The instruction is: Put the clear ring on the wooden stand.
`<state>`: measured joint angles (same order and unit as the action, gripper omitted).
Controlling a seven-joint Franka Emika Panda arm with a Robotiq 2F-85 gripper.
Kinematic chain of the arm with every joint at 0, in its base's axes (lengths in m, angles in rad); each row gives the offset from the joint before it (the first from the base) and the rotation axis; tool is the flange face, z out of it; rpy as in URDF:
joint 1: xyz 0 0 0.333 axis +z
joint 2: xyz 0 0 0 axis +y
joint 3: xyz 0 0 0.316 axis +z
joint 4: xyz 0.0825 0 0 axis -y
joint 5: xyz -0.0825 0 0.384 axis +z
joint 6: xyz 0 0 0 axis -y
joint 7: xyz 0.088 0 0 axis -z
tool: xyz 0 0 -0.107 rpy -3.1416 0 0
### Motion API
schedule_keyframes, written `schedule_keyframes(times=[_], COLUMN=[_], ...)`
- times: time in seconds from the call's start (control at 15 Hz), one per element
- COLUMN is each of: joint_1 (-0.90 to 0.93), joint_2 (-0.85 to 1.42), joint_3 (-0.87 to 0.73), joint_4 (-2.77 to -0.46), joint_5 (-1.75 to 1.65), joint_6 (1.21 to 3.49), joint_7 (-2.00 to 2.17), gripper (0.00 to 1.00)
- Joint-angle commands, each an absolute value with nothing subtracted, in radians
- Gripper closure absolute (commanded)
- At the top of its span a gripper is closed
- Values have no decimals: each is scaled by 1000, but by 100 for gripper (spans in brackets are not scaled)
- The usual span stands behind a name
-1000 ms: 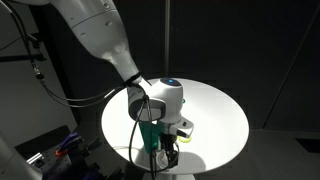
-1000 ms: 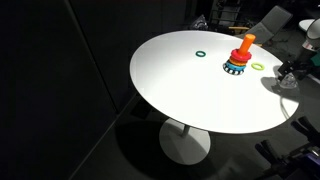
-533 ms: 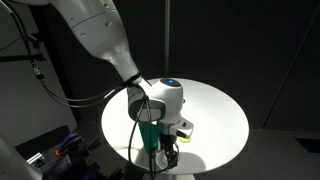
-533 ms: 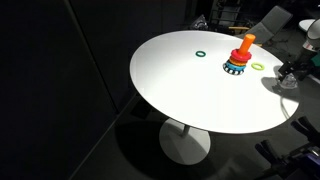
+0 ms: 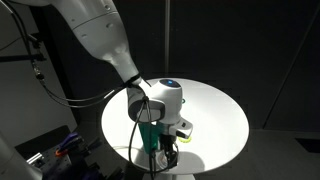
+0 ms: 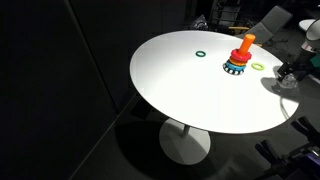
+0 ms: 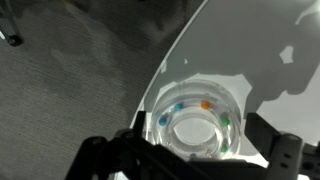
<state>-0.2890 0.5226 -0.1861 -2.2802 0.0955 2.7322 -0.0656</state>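
The clear ring [image 7: 196, 106], transparent with small coloured beads inside, lies on the white table near its edge. My gripper [image 7: 198, 142] is down over it, one finger on each side, open and not shut on it. In both exterior views the gripper [image 6: 290, 73] [image 5: 167, 150] sits low at the table's rim. The wooden stand [image 6: 240, 56], an orange-red peg with a bluish striped collar, stands a short way from the gripper. The ring itself shows only faintly in the exterior views.
A yellow-green ring [image 6: 259, 66] lies between the stand and the gripper. A dark green ring [image 6: 201, 54] lies farther off on the round white table [image 6: 190, 95]. The table edge and dark floor [image 7: 70, 70] are right beside the clear ring.
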Motion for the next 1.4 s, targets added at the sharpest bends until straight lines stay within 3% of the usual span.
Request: schedule_keyframes(times=[0.0,0.53,0.6,0.73,1.33], joint_1=[-311,-318,-319,-319,-297], joint_2=[526,548,550,548,468], joint_3=[-166,-158,-158,-157,-170], joint_4=[-2284,-2280,-2279,-2279,-2302], joint_5=[114,116,117,119,103], joint_6=[2758,2787,2788,2788,2744], joint_7=[-67,-68,-67,-67,-61], gripper=[0,0,16,33,33])
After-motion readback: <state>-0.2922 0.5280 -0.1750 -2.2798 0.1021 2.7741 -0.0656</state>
